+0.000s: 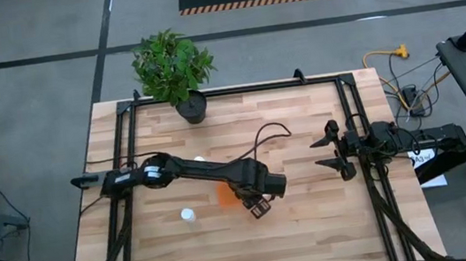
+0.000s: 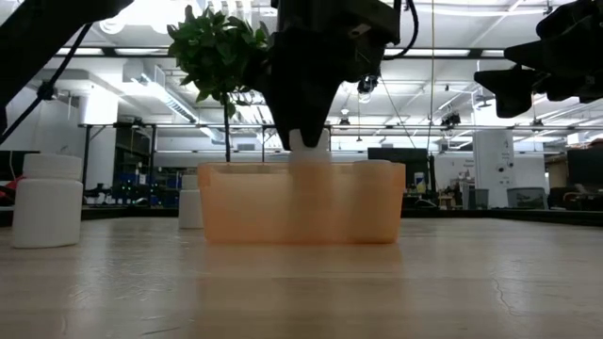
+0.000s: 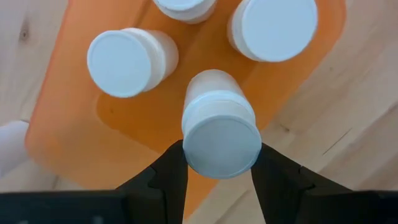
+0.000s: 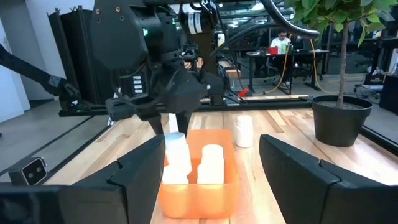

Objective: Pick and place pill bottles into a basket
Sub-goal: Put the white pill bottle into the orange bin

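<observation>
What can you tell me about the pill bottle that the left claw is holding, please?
The held pill bottle is a small white plastic cylinder with a round flat cap. The left claw is shut on its cap end, one finger on each side. It hangs upright above the orange basket, beside three bottles already standing inside.

Smooth white plastic bottles (image 3: 221, 134), translucent orange plastic basket (image 3: 74, 140), matt wooden table (image 1: 315, 218).

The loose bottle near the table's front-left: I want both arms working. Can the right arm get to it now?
Probably not easily: the bottle stands beyond the left arm and basket, which lie between it and the right claw.
</observation>
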### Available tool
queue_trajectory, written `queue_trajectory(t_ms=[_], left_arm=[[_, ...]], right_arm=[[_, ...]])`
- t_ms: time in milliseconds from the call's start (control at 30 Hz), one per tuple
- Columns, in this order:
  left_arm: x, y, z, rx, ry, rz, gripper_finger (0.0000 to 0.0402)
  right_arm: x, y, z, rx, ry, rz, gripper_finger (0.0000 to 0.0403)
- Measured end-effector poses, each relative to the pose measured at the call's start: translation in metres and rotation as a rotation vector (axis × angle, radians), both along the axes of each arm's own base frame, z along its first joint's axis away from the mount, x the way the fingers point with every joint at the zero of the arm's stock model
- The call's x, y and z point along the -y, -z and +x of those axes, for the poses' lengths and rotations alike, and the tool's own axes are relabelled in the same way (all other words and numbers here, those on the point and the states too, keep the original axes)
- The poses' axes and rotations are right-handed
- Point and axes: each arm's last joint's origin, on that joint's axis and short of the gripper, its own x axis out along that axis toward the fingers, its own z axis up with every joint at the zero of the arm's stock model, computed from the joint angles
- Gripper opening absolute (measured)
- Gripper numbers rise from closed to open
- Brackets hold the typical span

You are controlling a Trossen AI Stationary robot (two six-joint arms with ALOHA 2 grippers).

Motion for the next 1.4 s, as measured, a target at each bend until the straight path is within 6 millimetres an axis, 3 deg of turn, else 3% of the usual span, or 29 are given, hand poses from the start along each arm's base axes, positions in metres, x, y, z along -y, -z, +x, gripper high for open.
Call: queue_trajectory(t_ms=[533, 733, 1400], left_arm=[[-0.004, 0.018, -0.001, -0.059, 0.052, 0.015, 0.0134], [-0.003, 0.018, 0.005, 0.011, 0.046, 0.001, 0.0134], [-0.003, 0.018, 0.005, 0.008, 0.04, 0.011, 0.0134]], right_arm=[[0.0, 0.0, 0.0, 0.0, 0.0, 0.0, 0.0251], [0.0, 0.0, 0.0, 0.0, 0.0, 0.0, 0.025], [0.0, 0.0, 0.0, 0.0, 0.0, 0.0, 0.0253]])
